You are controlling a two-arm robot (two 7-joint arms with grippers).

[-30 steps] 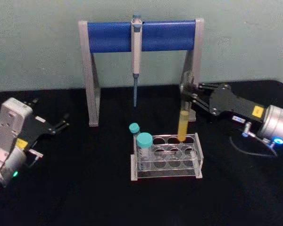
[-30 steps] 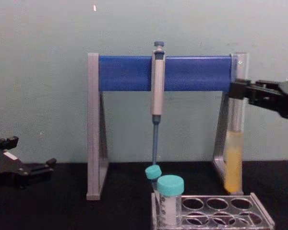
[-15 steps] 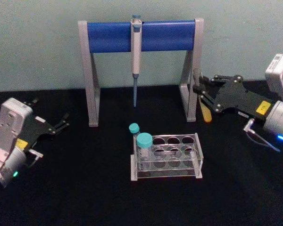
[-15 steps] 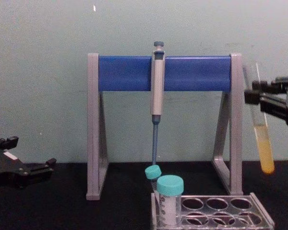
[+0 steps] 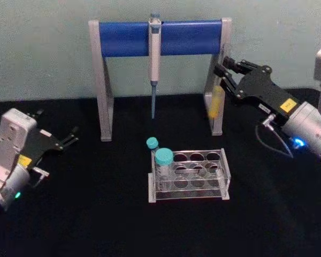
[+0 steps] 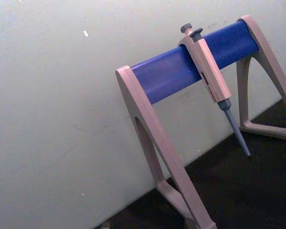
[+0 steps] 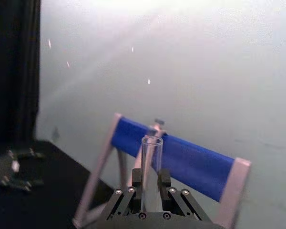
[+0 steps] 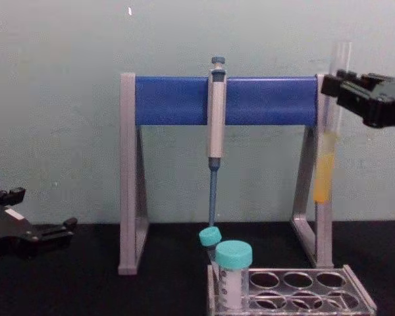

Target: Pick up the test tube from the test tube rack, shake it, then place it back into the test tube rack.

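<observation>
The test tube (image 5: 216, 101) is a thin clear glass tube with yellow liquid (image 8: 323, 172) in its lower part. It hangs upright in the air beside the right leg of the pipette stand, well above the test tube rack (image 5: 190, 185). My right gripper (image 5: 220, 69) is shut on the tube's upper part. In the right wrist view the tube (image 7: 151, 162) stands up between the fingers of my right gripper (image 7: 151, 185). The clear rack (image 8: 296, 289) sits on the black table below and to the left of the tube. My left gripper (image 5: 64, 140) rests open at the table's left.
A grey-and-blue pipette stand (image 5: 123, 38) stands behind the rack, with a pipette (image 5: 154, 48) hanging from its bar. Two teal-capped vials (image 5: 163, 158) stand at the rack's left end. Black table lies open in front of and to both sides of the rack.
The tube rose out of the rack's back right hole, swung right and tilted, and is now upright again, farther left and higher. The left arm stayed still.
</observation>
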